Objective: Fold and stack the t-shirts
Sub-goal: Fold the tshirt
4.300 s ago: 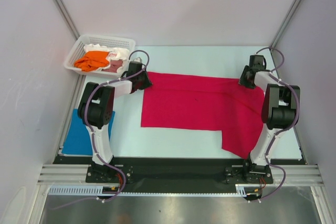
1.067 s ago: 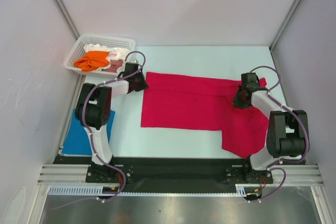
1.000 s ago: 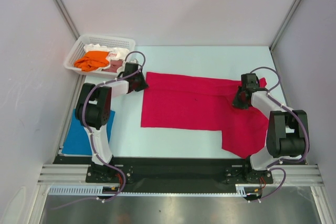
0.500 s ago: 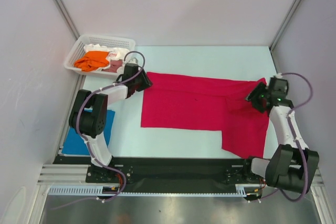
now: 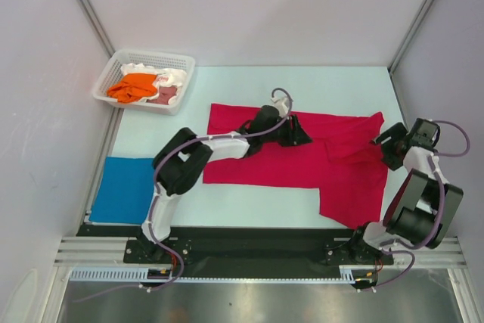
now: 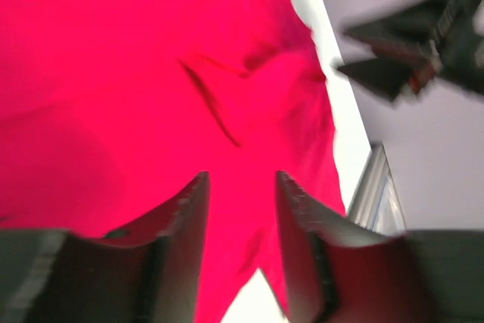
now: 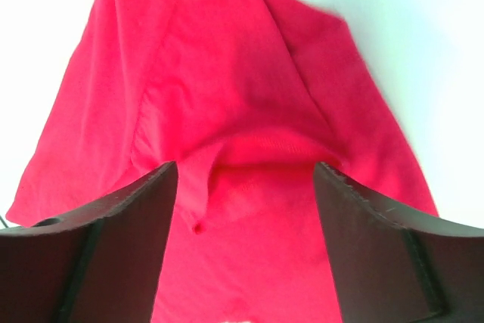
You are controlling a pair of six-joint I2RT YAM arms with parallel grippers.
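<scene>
Left hand swung over red t-shirt, blurred.

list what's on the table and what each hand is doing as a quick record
red shirt: spread on the table, creased at its right end
blue shirt: folded, near left corner
basket: far left corner, holds orange shirt, pink shirt, white shirt
left hand: open, over the red shirt's middle, holding nothing
right hand: open, over the shirt's right end, holding nothing
</scene>
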